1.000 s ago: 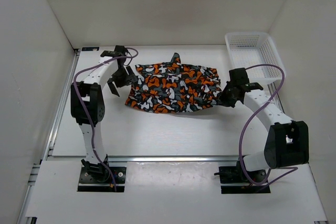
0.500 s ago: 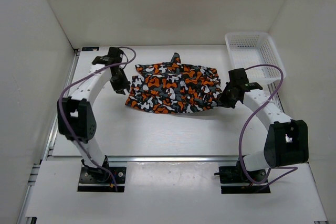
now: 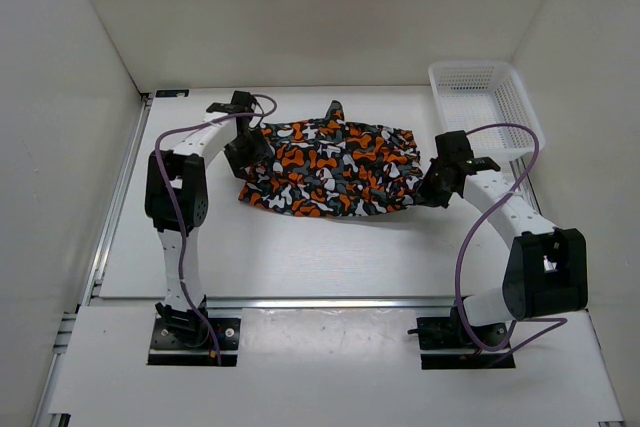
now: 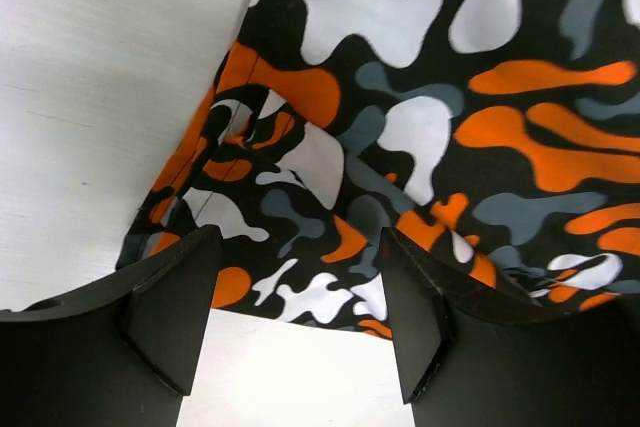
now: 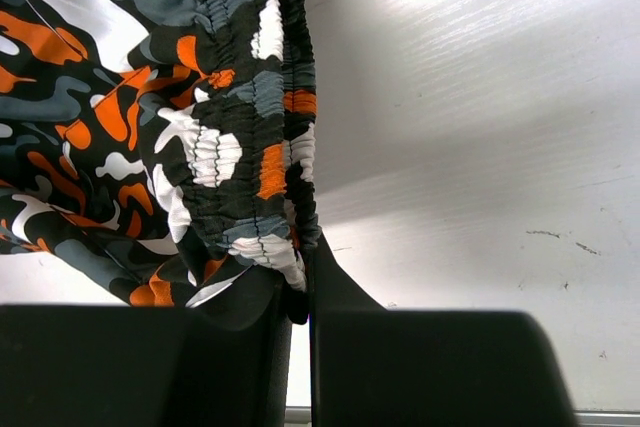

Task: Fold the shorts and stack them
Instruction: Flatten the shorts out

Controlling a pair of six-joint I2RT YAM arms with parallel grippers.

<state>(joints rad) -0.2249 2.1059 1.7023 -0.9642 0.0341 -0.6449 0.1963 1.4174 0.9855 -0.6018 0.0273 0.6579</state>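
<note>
The camouflage shorts lie spread flat in the middle of the table, waistband to the right. My left gripper is open just above their left hem; in the left wrist view the cloth lies beyond and between the two spread fingers, which hold nothing. My right gripper is shut on the elastic waistband at the shorts' right near corner; the right wrist view shows the gathered band pinched between the closed jaws.
A white mesh basket stands at the back right, just behind my right arm. White walls enclose the table on the left, back and right. A metal rail runs along the near table edge.
My left gripper has swung right from the bare table beside the shorts to over their left hem. The right gripper has kept its hold and place.
</note>
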